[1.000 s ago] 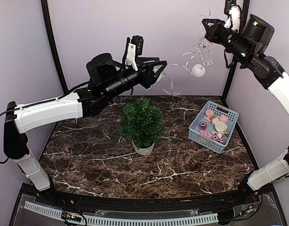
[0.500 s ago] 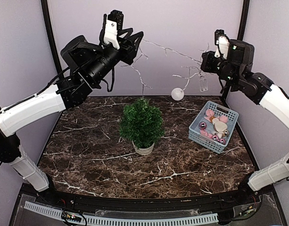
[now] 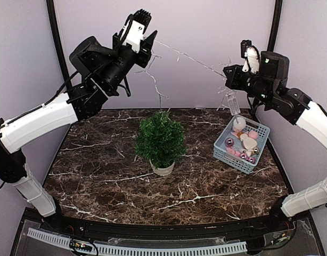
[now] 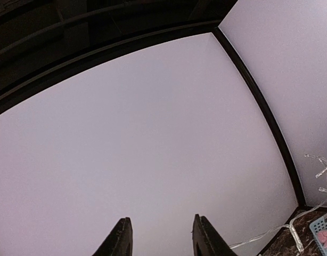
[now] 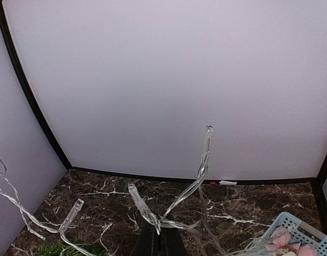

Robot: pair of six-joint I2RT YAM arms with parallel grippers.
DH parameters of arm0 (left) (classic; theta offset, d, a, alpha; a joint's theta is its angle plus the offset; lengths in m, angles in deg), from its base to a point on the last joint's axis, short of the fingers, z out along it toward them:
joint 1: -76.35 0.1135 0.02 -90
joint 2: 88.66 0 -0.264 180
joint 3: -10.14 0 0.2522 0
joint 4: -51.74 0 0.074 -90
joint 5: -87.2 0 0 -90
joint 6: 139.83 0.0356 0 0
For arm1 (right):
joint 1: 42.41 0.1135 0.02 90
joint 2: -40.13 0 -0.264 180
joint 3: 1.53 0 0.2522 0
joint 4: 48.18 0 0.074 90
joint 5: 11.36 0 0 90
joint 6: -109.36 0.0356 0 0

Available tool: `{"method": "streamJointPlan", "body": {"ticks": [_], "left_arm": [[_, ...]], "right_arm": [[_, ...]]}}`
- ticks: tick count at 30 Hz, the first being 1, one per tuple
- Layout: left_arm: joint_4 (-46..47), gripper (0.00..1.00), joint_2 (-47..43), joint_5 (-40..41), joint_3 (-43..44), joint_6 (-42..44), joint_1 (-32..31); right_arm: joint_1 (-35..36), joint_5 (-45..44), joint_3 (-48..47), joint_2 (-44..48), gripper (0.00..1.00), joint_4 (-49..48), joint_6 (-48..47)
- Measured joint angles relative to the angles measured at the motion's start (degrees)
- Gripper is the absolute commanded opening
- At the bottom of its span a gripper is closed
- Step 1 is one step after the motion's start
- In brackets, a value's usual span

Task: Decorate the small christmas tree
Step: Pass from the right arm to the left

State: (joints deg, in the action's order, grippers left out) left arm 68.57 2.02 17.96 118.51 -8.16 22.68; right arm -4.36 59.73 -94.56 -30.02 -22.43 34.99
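Observation:
The small christmas tree (image 3: 160, 140), bushy and dark green in a pale pot, stands mid-table with nothing on it. A clear light string (image 3: 190, 56) stretches in the air above it, from my left gripper (image 3: 149, 44) to my right gripper (image 3: 227, 76). The right gripper (image 5: 160, 236) is shut on the light string (image 5: 201, 170), whose bulbs stick up from it. In the left wrist view the left gripper (image 4: 161, 237) has its jaws apart with nothing between the tips. The light string (image 4: 259, 242) passes beside its right finger.
A blue basket (image 3: 242, 143) of pink and white ornaments sits right of the tree, below the right gripper, and shows as the basket (image 5: 296, 226) in the right wrist view. Loose string ends dangle over it. Black posts and pale walls close the back and sides.
The left arm rose and swung up-left, and the right gripper came down and left. The string pulled straighter between them, and its hanging white ball swung down to the basket.

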Motion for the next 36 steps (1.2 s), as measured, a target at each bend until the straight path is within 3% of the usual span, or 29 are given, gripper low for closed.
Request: {"method": "streamJointPlan", "body": {"ticks": [14,36], "left_arm": [[3.1,0.00,0.5,2.1,0.4,9.8,-0.2],[-4.8,0.00,-3.6,-0.4,-15.1,-9.0,0.3]], "right_arm": [[0.3,8.6,8.4,2.2,0.00,-3.5,4.3],[0.3,16.5,31.0,-2.9,0.00,-16.0,15.6]]}}
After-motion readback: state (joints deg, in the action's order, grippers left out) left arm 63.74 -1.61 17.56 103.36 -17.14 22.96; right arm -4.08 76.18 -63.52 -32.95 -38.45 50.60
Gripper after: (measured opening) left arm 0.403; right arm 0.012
